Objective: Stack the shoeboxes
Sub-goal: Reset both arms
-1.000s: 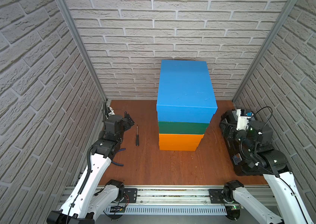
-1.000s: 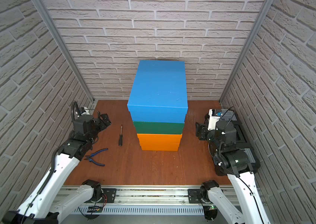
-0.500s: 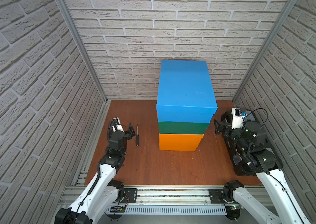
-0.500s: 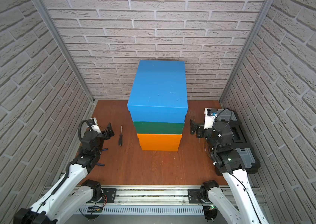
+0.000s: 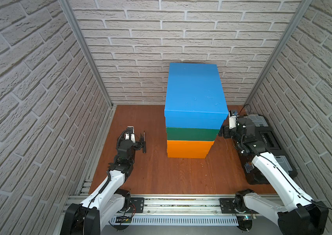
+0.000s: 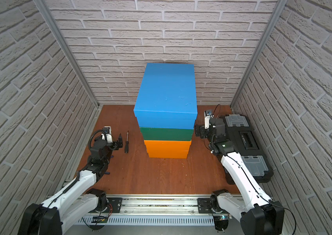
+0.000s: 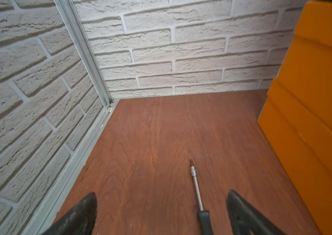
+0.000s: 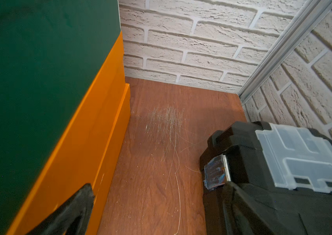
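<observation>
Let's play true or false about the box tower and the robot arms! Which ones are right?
1. The blue shoebox is on top of the stack. True.
2. The green shoebox is at the very bottom. False: an orange shoebox lies under it.
3. The left end effector is squeezing the screwdriver. False: it is open, and the screwdriver lies loose on the table.
4. A black toolbox stands beside the right arm. True.
</observation>
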Controlling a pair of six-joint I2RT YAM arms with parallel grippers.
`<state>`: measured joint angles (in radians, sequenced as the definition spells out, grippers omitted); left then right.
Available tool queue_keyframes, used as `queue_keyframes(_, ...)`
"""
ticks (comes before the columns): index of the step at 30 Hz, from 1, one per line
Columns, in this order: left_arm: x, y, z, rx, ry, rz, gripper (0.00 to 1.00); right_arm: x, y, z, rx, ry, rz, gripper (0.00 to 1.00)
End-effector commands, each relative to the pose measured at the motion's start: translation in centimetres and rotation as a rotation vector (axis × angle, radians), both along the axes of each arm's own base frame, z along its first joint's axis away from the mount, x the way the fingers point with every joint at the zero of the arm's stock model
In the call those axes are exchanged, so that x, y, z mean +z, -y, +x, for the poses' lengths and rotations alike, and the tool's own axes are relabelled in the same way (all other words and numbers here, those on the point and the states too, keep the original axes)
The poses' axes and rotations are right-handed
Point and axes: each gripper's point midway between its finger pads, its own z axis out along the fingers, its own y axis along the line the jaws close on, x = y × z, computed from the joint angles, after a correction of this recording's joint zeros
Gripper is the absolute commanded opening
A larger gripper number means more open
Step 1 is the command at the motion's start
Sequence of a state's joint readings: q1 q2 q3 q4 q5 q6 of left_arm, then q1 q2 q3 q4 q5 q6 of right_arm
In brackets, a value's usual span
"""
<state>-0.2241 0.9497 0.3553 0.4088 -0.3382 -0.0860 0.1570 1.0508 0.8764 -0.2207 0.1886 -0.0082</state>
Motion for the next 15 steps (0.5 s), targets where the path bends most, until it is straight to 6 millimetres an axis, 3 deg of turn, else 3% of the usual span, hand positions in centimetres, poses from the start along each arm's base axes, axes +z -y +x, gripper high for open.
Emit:
queue_keyframes(1, 0.7, -1.2, 0.8, 0.044, 0.065, 0.016, 0.98, 3.2, 0.2, 0.8, -0.014, 0.213, 0.034, 1.0)
queue_keyframes(10, -2.7, -2.5, 1.8, 0.08, 0.026, 0.013, 0.98, -3.3, 2.7, -0.1, -0.107, 0.21, 0.042, 1.0)
queue_keyframes(15, -4.7, -4.0, 2.0, 0.11, 0.009, 0.001, 0.98, -7.8, 5.3, -1.5, -0.249, 0.197, 0.024, 1.0)
